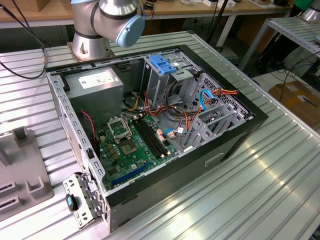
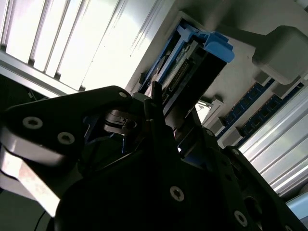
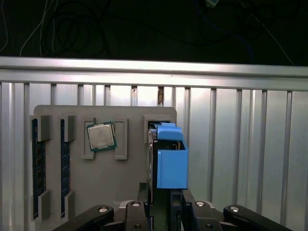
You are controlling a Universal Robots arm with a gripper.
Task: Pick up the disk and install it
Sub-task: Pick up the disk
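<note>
**Poised Over the Disk at the Parts Tray**

Hangs with the gripper (image 3: 169, 207) directly over the disk (image 3: 171, 163) (image 2: 192, 67), so close in both wrist views that the dark gripper body overlaps the disk's nearest edge. Cannot tell whether clamped on it or slack around it.

Finds the disk standing on edge in a slot of the grey tray (image 3: 120, 187), just ahead of the gripper, with the bright blue rail frame on one face and bare metal on the other. Shows, in the second wrist view, a row of small contacts along the edge turned toward the gripper.

Off to one side of the gripper, past the disk's metal face: a processor chip (image 3: 101, 136) lying flat in a tray recess, near the disk but apart from it. Farther out on that same side: memory sticks (image 3: 36, 168) seated in long slots. Beneath and beyond the gripper: the ribbed metal table (image 3: 240, 144) bearing the tray.

In the exterior view: the arm's base (image 1: 90, 42) standing on the table behind an open computer case (image 1: 235, 142), itself to the exterior view's right of the tray. Inside the case: a motherboard (image 1: 127, 145) lying flat, a grey power-supply box (image 1: 95, 82) in the corner nearest the arm's base, and a bare blue bracket (image 1: 162, 63) atop the drive cage (image 1: 155, 82).
</note>
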